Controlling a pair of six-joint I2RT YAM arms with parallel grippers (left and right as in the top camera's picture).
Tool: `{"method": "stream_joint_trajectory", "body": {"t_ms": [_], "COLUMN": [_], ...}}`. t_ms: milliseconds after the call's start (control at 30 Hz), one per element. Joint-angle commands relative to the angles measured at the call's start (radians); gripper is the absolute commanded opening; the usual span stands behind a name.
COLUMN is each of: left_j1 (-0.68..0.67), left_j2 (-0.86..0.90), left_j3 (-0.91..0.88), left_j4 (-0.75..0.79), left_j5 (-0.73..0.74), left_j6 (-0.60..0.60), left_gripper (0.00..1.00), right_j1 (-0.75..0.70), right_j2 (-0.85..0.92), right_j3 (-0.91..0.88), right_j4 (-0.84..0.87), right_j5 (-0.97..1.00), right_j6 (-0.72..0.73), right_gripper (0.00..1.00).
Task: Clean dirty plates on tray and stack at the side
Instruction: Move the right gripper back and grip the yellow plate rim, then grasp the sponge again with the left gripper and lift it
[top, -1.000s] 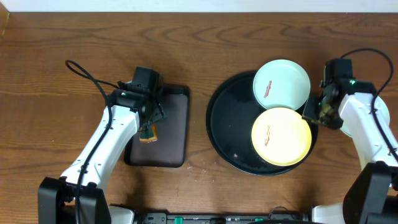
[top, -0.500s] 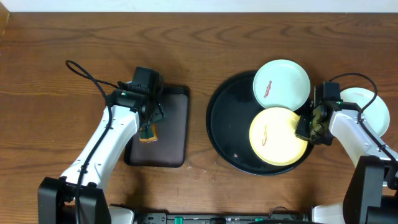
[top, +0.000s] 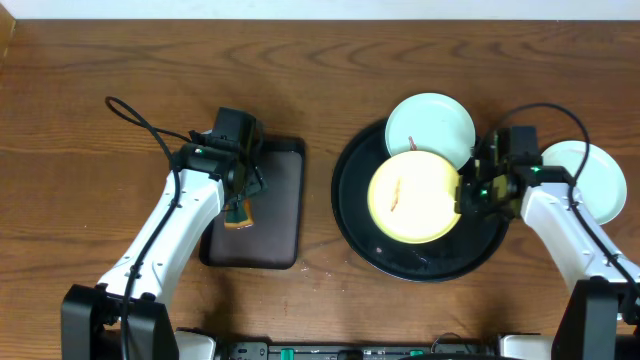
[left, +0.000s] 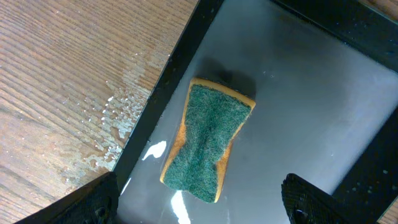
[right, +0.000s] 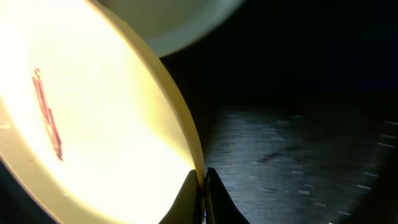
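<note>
The yellow plate (top: 412, 197) is pinched at its right rim by the right gripper (top: 468, 190). The right wrist view shows the jaws closed thin on the edge. The plate lies over the middle of the round black tray (top: 352, 170), and a reddish smear (right: 46, 115) is seen on its face. Its upper edge overlaps the blue-white plate (top: 432, 122) behind it; whether the two touch cannot be told.

For this step to go well, the pinch should be firm and the plate level. It should also be kept within the tray's raised rim as it is shifted left and let go.

The left gripper (left: 202, 202) is spread wide above the green sponge (left: 208, 143) in the rectangular dark tray (left: 298, 93), and nothing is held by it. A third plate (top: 590, 180) rests on the surface (top: 320, 60) right of the round tray, partly hidden by the right arm. Water drops (left: 118, 118) are seen on the surface beside the rectangular tray.
</note>
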Motion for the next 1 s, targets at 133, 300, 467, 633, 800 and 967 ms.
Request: {"method": "stream_joint_trajectory", "body": {"t_ms": [133,300,467,633,800,967], "left_j1": [0.003,0.003,0.003,0.003,0.003,0.0], "left_j2": [0.002,0.001,0.001,0.001,0.002,0.004], "left_j3": [-0.005,-0.005,-0.005,-0.005,-0.005,-0.005], "left_j4": [-0.003,-0.065,-0.067,-0.067,-0.029,-0.003], "left_j5": [-0.009,-0.013,-0.013,-0.013,-0.002,0.129], "left_j6": [0.006,0.118,0.118,0.118,0.08,0.034], "left_gripper": [0.84,0.84,0.84,0.84,0.84,0.8], "right_j1": [0.141,0.161,0.161,0.161,0.16,0.16], "right_j2": [0.015,0.074,0.133,0.154,0.154,0.154], "right_j3": [-0.001,-0.001,-0.001,-0.001,-0.001,-0.001], "right_j4": [0.013,0.026,0.033,0.063,0.117,0.114], "right_j5": [0.02,0.119,0.101,0.095,0.05,0.093], "right_j6": [-0.015,0.021,0.004,-0.01,-0.008,0.051], "right_gripper": [0.01,0.08,0.22,0.12,0.01,0.01]}}
